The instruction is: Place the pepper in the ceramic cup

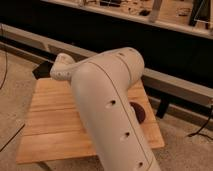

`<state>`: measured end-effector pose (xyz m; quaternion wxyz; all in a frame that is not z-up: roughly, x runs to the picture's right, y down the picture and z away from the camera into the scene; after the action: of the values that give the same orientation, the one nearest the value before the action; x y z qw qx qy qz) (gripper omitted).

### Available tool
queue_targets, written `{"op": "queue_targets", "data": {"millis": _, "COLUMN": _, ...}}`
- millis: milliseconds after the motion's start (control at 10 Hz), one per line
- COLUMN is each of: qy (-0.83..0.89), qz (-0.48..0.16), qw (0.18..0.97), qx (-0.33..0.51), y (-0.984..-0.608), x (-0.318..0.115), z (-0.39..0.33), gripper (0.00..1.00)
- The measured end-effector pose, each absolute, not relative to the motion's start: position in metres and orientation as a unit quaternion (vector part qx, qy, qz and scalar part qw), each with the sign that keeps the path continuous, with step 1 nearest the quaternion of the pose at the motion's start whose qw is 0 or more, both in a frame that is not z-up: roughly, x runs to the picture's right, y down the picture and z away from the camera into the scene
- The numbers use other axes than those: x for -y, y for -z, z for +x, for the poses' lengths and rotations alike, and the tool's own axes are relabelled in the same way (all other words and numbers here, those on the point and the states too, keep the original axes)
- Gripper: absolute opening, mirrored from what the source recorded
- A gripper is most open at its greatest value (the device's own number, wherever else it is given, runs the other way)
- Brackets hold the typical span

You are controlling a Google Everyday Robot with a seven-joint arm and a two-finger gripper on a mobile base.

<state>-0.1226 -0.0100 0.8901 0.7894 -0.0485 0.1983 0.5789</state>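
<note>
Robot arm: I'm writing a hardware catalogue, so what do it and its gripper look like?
The arm is a smooth cream-white shell, thick and rounded, with small dark round holes along one side. The gripper appears as a cream-white end past its rounded joint, over the wooden table's far left corner.
</note>
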Motion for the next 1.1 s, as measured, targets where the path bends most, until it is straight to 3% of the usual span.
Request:
{"op": "queue_targets", "data": {"millis": 400, "qy": -0.576, "qz": -0.05, "qw": 0.793, "qx": -0.192, "y": -0.888, "x": 0.013, "z": -0.13, "gripper": 0.0}}
{"op": "queue_targets", "data": {"millis": 1100, "qy": -0.551, "qz": -0.046, "qw": 0.822, "qx": -0.138, "y": -0.836, "x": 0.041, "z": -0.182, "gripper": 0.0}}
